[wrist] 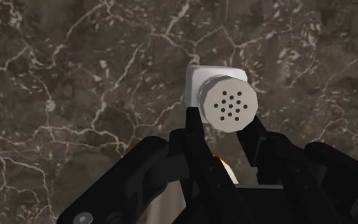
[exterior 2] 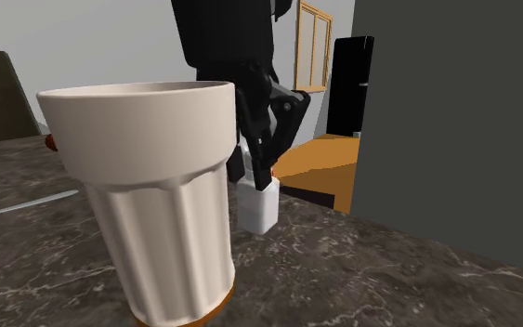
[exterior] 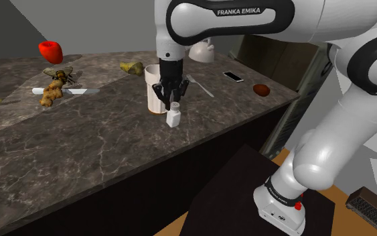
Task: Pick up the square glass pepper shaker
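The gripper (exterior: 171, 99) (exterior 2: 261, 167) (wrist: 224, 127) hangs tip-down over the one shaker (exterior: 174, 119) (exterior 2: 257, 209) (wrist: 229, 105). Its two fingers (wrist: 193, 130) stand apart, one on each side of the shaker's round, holed cap. Whether they touch the cap I cannot tell. The shaker is white, with a square body, and it stands upright on the dark veined counter (exterior: 80, 147) (exterior 2: 389, 279) (wrist: 75, 76), near the front edge.

Just beside the shaker, on the shoulder view's left, stands one cream ribbed cup (exterior: 153, 94) (exterior 2: 157, 204) with an orange foot. In the second exterior view the cup stands in front of the gripper and hides part of it.

Further along the counter, toward the shoulder view's right, lie:
- one pale fork (exterior: 200, 86)
- one phone (exterior: 233, 76)
- one brown lump (exterior: 261, 88) near the corner

Behind the arm sits one white jug (exterior: 203, 51).

On the shoulder view's left, well apart from the shaker, lie:
- one yellowish lump (exterior: 132, 68)
- one red fruit (exterior: 50, 49)
- one knife (exterior: 73, 91)
- one tan knobbly root (exterior: 49, 98) on the knife
- one dark heap (exterior: 61, 74), too unclear to name

Beyond the counter's end in the second exterior view there is an orange floor (exterior 2: 329, 158) and a tall black area (exterior 2: 350, 84).
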{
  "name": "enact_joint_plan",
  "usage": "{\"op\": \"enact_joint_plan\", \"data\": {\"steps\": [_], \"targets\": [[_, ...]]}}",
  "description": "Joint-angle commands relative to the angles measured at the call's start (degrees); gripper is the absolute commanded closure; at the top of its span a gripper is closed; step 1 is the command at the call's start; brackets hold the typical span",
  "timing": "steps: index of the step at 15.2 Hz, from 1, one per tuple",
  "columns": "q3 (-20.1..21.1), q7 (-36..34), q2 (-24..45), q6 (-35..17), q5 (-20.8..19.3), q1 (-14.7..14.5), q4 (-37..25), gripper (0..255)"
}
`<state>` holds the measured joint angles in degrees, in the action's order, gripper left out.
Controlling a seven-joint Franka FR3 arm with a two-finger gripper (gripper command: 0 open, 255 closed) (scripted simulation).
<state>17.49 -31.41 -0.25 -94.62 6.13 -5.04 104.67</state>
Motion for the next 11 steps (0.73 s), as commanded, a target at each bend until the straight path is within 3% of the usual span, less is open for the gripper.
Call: {"op": "enact_joint_plan", "data": {"steps": [1,11], "targets": [[-0.2,-0.2,0.5,1.6,-0.1,0.2,-0.9,255],[-0.2,-0.9,0.8,8.6,-0.2,0.2,-8.2,255]]}}
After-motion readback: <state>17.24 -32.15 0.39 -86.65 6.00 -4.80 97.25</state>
